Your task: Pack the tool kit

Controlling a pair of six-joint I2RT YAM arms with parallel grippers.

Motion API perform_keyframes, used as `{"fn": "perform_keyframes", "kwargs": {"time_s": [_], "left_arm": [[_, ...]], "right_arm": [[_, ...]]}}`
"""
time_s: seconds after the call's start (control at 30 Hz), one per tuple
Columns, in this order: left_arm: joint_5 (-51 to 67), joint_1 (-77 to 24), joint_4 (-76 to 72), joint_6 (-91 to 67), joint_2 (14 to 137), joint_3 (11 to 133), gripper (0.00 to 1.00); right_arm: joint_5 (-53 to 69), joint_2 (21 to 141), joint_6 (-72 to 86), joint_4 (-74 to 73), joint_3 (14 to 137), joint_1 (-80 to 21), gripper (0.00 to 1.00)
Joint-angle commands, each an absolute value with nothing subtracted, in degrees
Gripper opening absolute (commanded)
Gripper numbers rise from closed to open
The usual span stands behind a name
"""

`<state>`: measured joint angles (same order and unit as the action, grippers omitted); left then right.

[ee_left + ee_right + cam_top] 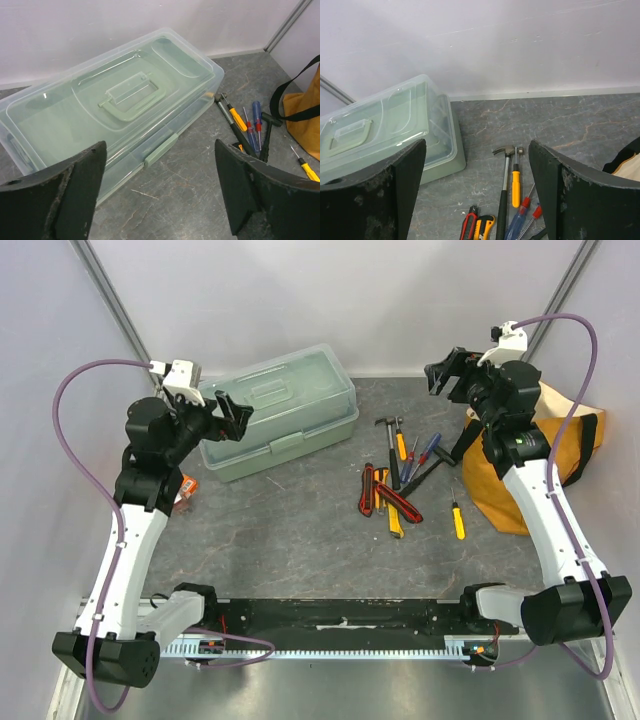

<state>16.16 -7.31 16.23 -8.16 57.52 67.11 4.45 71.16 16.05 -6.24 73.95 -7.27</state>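
Both arms (130, 530) hung off the worktop (300, 540), likely poised to start; the closed toolbox (280, 412) sat far left, long axis running near-left to far-right, tools (400, 480) loose beside it. Left wrist: left fingers (75, 195) stood spread, empty, facing its latch (161, 149). Right wrist: right fingers (395, 195) stood spread, empty, facing the hammer (503, 190), head toward the wall (520, 40).

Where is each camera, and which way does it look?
Top external: above and behind, looking down at the table; left arm and right arm show.
Left wrist: on the left arm, facing the toolbox; open left gripper shows.
Right wrist: on the right arm, facing the hammer; open right gripper shows.
Shared: all see the toolbox.
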Motion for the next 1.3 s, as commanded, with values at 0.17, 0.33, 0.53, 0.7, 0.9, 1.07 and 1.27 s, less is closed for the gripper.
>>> {"fn": "perform_keyframes", "kwargs": {"time_s": [0.17,0.33,0.53,0.7,0.9,1.07,1.27], "left_arm": [[20.2,-7.3,15.9,-12.1,58.4,68.5,0.99],[19.2,-7.3,21.3,-12.5,62.7,73.6,0.99],[13.8,-7.1,18.0,-4.1,69.1,77.4,0.99],[10.3,-5.0,18.6,-1.0,81.8,86.8,0.99],[22.3,1.9,21.4,-3.1,99.4,102.5,0.98],[27.2,4.9,23.6,-1.8,109.5,111.3,0.98],[34.8,8.1,27.0,-0.3,113.5,113.6,0.97]], "right_arm": [[8.1,72.7,16.3,-6.5,77.2,-7.3,0.90],[6.4,73.1,17.6,-6.9,77.4,-7.4,0.97],[10.5,74.8,19.2,-5.2,77.8,-7.8,0.98],[17.0,75.0,20.1,-0.5,75.2,-10.4,0.97],[14.6,75.8,17.7,1.2,72.0,-16.5,0.97],[10.8,77.2,14.9,1.1,69.2,-21.9,0.96],[6.8,83.3,14.9,1.2,68.1,-27.0,0.96]]}}
